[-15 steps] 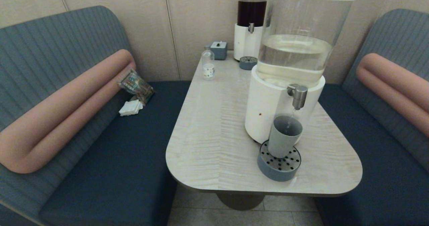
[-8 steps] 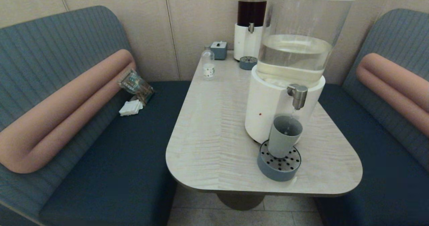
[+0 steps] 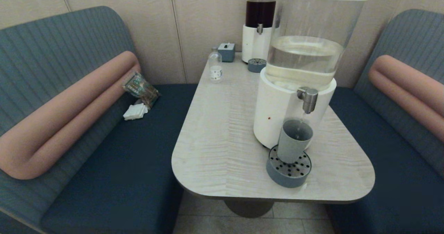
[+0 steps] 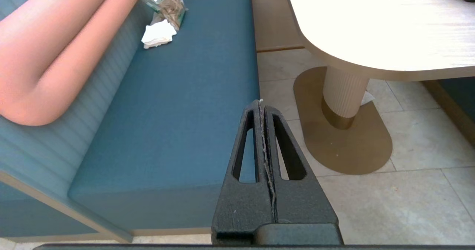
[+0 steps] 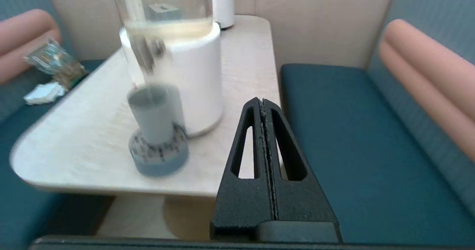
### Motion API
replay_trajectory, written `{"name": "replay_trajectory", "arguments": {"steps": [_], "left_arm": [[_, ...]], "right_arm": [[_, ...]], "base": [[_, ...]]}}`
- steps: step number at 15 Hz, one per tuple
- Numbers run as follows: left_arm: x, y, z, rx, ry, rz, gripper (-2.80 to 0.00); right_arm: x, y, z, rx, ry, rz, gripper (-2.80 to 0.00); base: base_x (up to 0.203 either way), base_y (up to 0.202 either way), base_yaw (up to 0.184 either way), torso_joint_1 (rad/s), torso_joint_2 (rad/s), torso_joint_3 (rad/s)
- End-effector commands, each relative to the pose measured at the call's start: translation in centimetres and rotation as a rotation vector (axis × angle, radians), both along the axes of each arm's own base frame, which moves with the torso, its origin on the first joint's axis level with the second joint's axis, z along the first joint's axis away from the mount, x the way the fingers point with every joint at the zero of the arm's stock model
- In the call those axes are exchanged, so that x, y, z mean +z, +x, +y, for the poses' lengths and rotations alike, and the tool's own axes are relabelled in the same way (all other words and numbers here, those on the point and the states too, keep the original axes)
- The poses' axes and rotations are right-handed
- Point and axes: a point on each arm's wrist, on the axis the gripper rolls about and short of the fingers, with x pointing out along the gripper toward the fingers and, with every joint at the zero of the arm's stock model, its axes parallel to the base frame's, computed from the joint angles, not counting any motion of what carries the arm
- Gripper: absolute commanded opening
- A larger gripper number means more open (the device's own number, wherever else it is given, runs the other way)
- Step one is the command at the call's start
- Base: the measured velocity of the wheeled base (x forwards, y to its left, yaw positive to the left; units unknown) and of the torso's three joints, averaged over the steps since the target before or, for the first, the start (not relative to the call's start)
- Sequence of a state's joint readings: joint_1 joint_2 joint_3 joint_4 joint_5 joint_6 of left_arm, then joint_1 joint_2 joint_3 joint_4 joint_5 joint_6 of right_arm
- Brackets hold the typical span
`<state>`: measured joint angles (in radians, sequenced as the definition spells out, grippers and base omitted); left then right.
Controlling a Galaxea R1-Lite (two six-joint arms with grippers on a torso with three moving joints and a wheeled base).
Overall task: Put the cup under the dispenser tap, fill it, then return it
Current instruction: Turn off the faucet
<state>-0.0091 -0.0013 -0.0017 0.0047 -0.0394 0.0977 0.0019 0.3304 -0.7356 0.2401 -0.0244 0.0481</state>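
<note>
The grey-blue cup (image 3: 294,141) stands upright on the round perforated drip tray (image 3: 289,170), directly below the brushed-steel dispenser tap (image 3: 308,99) of the large white-based dispenser (image 3: 277,112). A thin stream runs from the tap into the cup. The same cup (image 5: 156,112) shows in the right wrist view, with the tap (image 5: 148,53) above it. My right gripper (image 5: 262,101) is shut and empty, off the table's near right edge, apart from the cup. My left gripper (image 4: 261,102) is shut, low beside the left bench, over the floor. Neither arm shows in the head view.
A dark-liquid dispenser (image 3: 258,25) with its own small drip tray (image 3: 256,65), a clear labelled bottle (image 3: 215,66) and a small grey box (image 3: 226,51) stand at the table's far end. A snack packet (image 3: 140,88) and white napkin (image 3: 135,111) lie on the left bench. Benches flank the table (image 3: 222,133).
</note>
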Motion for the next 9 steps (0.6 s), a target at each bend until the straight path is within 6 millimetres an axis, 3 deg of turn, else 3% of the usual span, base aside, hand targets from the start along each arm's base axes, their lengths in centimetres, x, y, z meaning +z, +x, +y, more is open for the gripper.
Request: {"name": "replay_trajectory", "arguments": {"steps": [1,4,6,9], "left_arm": [[0.0,0.0,0.0,-0.001,0.001,0.0,-2.8],[0.0,0.0,0.0,-0.001,0.001,0.0,-2.8],[0.0,0.0,0.0,-0.001,0.001,0.001,-2.8],[0.0,0.0,0.0,-0.001,0.001,0.0,-2.8]], "right_arm": [[4.8,5.5,0.0,0.016,0.011,0.129,-2.8],[9.4,10.1,0.3,0.09,0.022,0.246,-2.8],[10.1,13.6,0.9,0.176,0.036,0.401,-2.8],[9.1,18.9,3.5,0.2,0.002,0.632,-2.8]], "base": [[0.0,0.0,0.0,0.0,0.0,0.0],[0.0,0.0,0.0,0.0,0.0,0.0],[0.0,0.0,0.0,0.0,0.0,0.0],[0.0,0.0,0.0,0.0,0.0,0.0]]}}
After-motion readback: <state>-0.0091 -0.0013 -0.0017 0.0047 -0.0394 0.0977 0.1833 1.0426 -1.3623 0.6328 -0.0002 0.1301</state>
